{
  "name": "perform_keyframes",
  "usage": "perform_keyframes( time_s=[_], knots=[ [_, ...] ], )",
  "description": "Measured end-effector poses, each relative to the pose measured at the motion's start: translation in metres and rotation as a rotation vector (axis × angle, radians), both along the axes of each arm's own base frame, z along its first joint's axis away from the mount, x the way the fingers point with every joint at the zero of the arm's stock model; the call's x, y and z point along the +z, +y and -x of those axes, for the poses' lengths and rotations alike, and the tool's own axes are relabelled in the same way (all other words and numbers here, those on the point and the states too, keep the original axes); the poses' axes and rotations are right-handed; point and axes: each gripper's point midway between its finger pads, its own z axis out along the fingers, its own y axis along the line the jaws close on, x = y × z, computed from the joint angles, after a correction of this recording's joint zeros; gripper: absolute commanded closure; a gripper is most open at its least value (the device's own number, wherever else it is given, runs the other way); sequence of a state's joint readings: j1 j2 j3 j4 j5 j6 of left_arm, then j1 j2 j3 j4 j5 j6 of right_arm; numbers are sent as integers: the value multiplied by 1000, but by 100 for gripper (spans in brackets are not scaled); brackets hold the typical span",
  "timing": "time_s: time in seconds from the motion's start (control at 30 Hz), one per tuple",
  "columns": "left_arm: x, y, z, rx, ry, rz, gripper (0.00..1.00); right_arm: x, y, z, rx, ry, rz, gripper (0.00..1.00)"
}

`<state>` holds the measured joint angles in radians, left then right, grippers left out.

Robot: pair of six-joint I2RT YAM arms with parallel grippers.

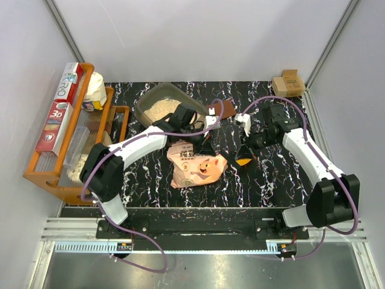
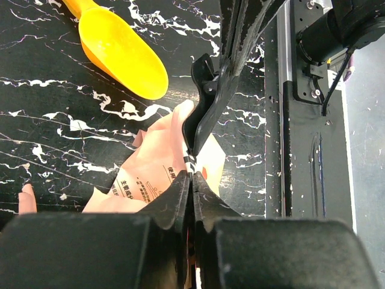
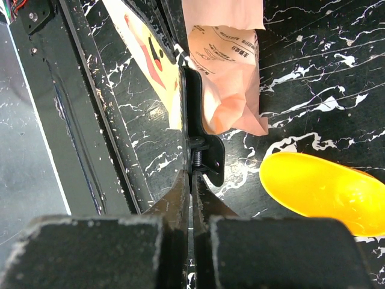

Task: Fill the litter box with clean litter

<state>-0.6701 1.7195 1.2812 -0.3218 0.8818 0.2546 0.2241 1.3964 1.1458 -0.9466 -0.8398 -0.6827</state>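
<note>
Litter box: the dark grey tub (image 1: 157,91) stands open side up at the back of the table (image 1: 264,180), a little left of centre. It looks rigid and steady enough to need no holding.
Clean litter: a pale tan layer (image 1: 161,110) lies inside the litter box, its near end hidden by the left arm. The rest, I take it, is in the bag.
Pink bag: the cat-printed pouch (image 1: 195,167) is slumped on the near side of the litter box, a little to its right.
Black clip: a sprung plastic clip (image 2: 207,96) rides the bag's top edge, out to the right of the litter box.
Left claw: the left gripper (image 2: 191,183) has its fingers pressed together, nipping one end of the clip.
Right claw: the right gripper (image 3: 192,177) is likewise closed, with its tips on the clip from the other side.
Scoop: the yellow scoop (image 2: 117,51) lies further right of the litter box than the bag, just beside the bag but not touching it.
Litter, handling: it is loose and sand-like, likely heavy for its bulk, and will shift and pour in a rush.
Bag, handling: the film is soft and thin, probably slick, and folds rather than holds shape.
Clip, handling: small and stiff, it may snap free.
Where to hold: I'd pinch the bag's top corners once it is unclipped, then a bottom corner to tip it over the litter box.
</note>
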Motion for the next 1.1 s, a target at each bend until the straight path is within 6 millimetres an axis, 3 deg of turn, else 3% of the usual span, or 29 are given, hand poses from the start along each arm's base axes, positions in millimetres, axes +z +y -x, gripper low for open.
perform_keyframes(
  time_s=[0.23,0.43,0.9,1.1],
  knots=[
    [-2,0,1,-12,41,8,57,-1,5,-6,-5,-7,-9,100],
    [0,-3,6,-36,80,19,54,-2,7,-9,-8,-15,-12,100],
    [-4,-12,4,-28,164,41,60,-7,10,-5,0,11,-18,100],
    [-6,-14,0,-12,184,46,88,-9,12,-1,9,24,-21,100]
  ],
)
